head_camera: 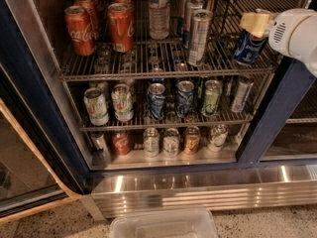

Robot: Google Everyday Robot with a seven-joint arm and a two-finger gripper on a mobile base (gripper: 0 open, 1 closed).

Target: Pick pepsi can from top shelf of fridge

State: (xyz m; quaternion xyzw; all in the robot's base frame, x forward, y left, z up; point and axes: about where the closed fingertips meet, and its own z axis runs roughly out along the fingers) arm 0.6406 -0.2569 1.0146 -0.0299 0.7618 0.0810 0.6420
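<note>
Seemingly matt plastic end effector [253,26] above glossy metal pepsi can [247,49], over shiny chrome-wire top shelf [99,69].

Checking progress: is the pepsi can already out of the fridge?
No, the pepsi can is at the top shelf's right end inside the fridge, gripper at its top.

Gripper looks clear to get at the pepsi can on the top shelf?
Probably yes. The gripper sits right at the top of the pepsi can, at the right end of the top shelf. Nothing stands between them; the tall silver cans are off to its left.
</note>
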